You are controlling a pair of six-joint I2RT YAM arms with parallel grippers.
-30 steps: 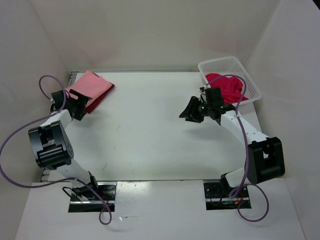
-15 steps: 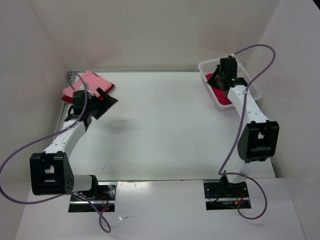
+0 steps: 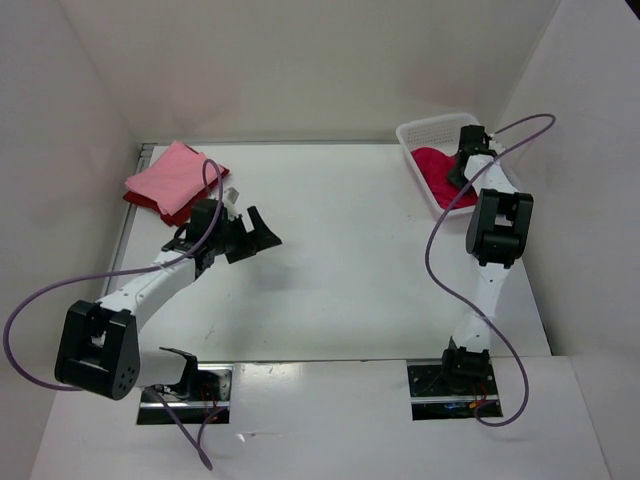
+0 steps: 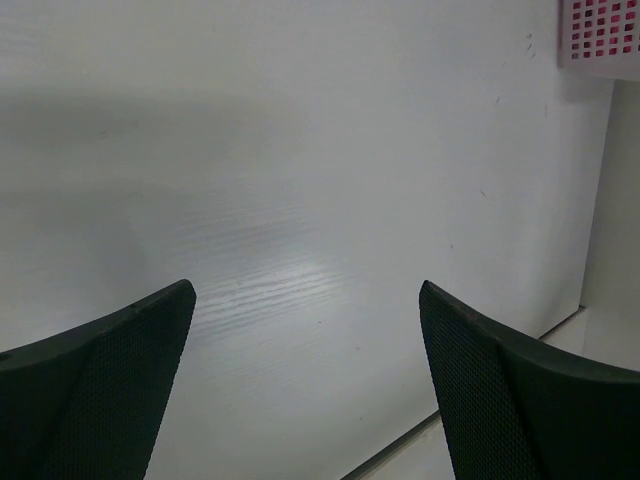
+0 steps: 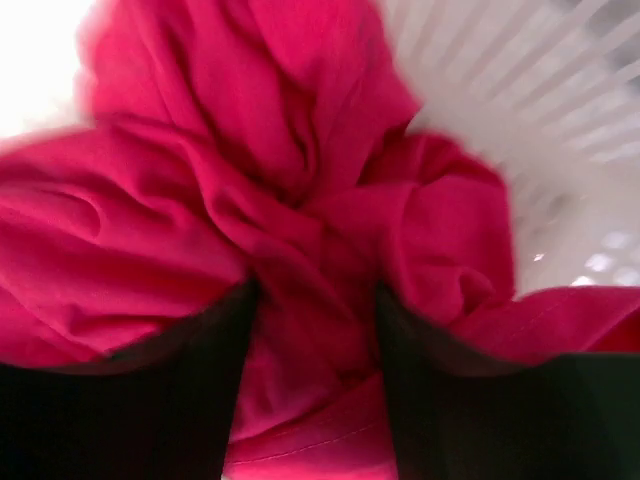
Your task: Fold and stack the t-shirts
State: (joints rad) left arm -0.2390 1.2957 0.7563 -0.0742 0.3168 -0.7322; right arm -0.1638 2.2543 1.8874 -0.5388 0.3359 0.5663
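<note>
My left gripper [image 3: 262, 228] hangs over the table [image 3: 330, 260], and in the left wrist view [image 4: 305, 290] its two fingers [image 4: 100, 390] are spread wide, released, with nothing held. Only bare white tabletop shows between them. Far ahead of these fingers and off to their right, a corner of the white lattice basket [image 4: 600, 30] shows, with magenta behind the holes.

Behind that gripper, at the far left corner of the table, the pink shirt [image 3: 170, 175] lies folded on top of the dark red shirt [image 3: 142, 198], whose edge shows from under it. Both are well apart from my fingers.

My right gripper [image 3: 462, 165] reaches down into the basket [image 3: 425, 130]. In the right wrist view [image 5: 315, 290] its fingers [image 5: 130, 400] are drawn partly together, sunk among the crumpled folds of the magenta shirt [image 5: 250, 150]. A ridge of that cloth fills the gap between them and more of it bunches just ahead. The white basket wall sits ahead of these fingers to their right.
</note>
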